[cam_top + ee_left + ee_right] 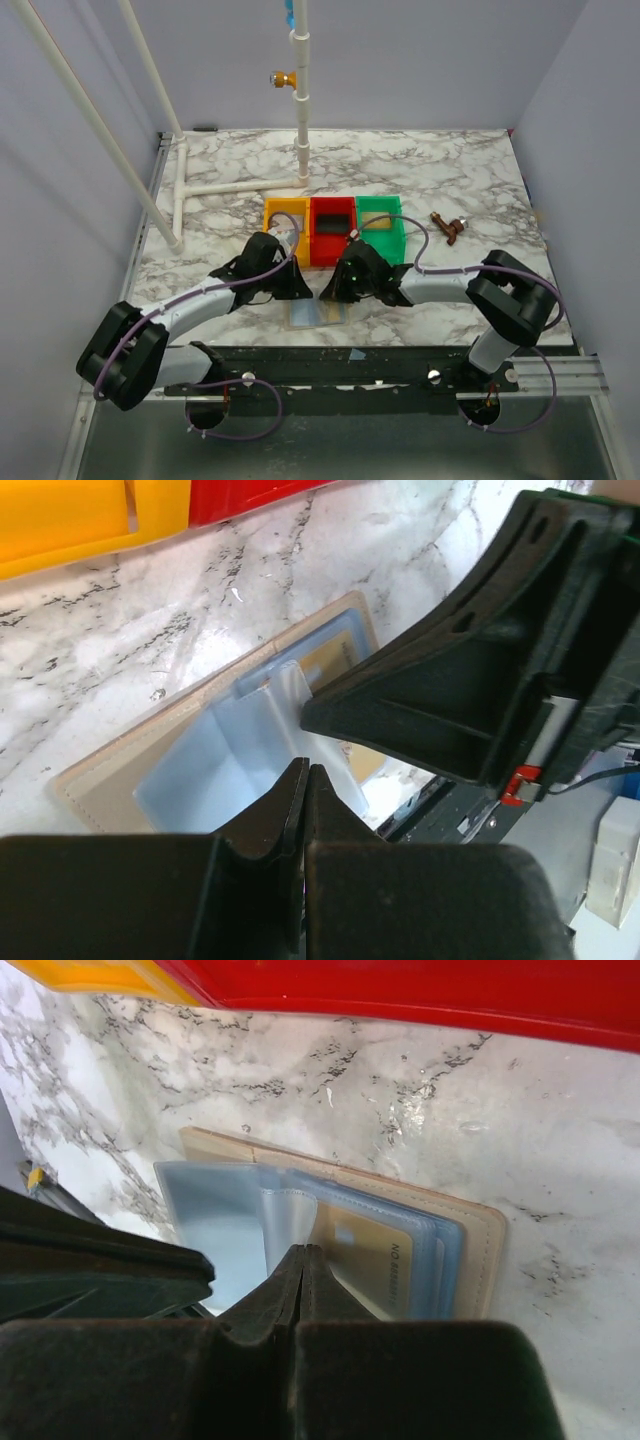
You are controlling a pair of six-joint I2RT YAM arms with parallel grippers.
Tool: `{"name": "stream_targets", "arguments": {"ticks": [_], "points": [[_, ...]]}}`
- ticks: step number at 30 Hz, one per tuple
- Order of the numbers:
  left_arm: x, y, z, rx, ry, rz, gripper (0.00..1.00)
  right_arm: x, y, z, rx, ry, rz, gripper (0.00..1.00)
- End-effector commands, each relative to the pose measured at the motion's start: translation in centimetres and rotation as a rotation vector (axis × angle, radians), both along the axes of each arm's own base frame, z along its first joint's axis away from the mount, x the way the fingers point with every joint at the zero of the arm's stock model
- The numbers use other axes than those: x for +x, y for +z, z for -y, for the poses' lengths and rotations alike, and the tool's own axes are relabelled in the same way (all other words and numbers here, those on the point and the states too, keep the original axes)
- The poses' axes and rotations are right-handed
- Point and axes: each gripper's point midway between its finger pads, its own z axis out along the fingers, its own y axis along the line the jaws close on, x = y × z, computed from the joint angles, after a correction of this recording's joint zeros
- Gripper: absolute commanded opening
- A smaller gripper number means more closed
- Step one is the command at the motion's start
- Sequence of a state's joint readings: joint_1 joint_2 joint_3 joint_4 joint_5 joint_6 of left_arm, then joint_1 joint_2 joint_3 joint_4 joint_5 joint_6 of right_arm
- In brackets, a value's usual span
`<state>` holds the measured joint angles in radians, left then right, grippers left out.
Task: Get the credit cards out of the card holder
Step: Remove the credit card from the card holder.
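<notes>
The card holder (318,313) lies open on the marble near the table's front edge, with a tan-beige border and grey-blue lining with clear sleeves. It also shows in the left wrist view (190,770) and the right wrist view (470,1240). A tan credit card (375,1255) sits inside a clear sleeve on its right half, also seen in the left wrist view (335,660). My left gripper (305,770) is shut, its tips low over the left half of the lining. My right gripper (303,1255) is shut, its tips at the edge of a curled clear sleeve (285,1210). No black or grey card shows clearly.
A yellow tray (285,205), a red tray (332,201) and a green tray (380,201) stand in a row just behind the grippers. A small brown object (448,228) lies to their right. A white pipe frame (240,187) stands at the back left.
</notes>
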<state>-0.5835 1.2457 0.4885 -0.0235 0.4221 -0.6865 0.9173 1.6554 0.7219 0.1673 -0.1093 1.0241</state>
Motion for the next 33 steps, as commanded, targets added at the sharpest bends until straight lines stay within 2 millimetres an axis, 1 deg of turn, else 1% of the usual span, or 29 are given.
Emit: {"name": "stream_targets", "arguments": {"ticks": [1,5,10,13,16,26,28,31,33], "points": [[0.2,1.5,-0.8,0.034,-0.004,0.049,0.00,-0.2,0.8,-1.6,0.048,0.038,-0.002,0.01],[-0.5,2.1,-1.4,0.038,-0.010,0.059,0.00,0.0,1.4,-2.9,0.075,0.068,-0.002,0.01],[-1.7,2.6,-1.8,0.027,-0.019,0.060,0.00,0.2,1.4,-4.8,0.085,0.104,-0.003,0.01],[-2.1,2.6,-1.8,0.030,-0.026,0.057,0.00,0.1,1.6,-5.9,0.093,0.123,-0.004,0.01],[-2.5,2.1,-1.8,0.034,-0.031,0.045,0.00,-0.2,1.5,-6.5,0.092,0.136,-0.007,0.00],[-3.1,0.9,-0.6,0.053,-0.066,0.028,0.00,-0.8,0.3,-7.1,0.075,0.144,-0.031,0.10],[-3.2,0.5,-0.3,0.064,-0.075,0.020,0.00,-0.8,0.4,-7.2,0.076,0.146,-0.030,0.14],[-3.2,-0.4,-0.4,0.100,-0.061,0.010,0.00,-0.9,0.5,-7.1,0.075,0.145,-0.022,0.20],[-2.9,-1.1,-0.9,0.128,-0.032,0.009,0.00,-0.8,0.8,-7.0,0.078,0.142,-0.015,0.24]]}}
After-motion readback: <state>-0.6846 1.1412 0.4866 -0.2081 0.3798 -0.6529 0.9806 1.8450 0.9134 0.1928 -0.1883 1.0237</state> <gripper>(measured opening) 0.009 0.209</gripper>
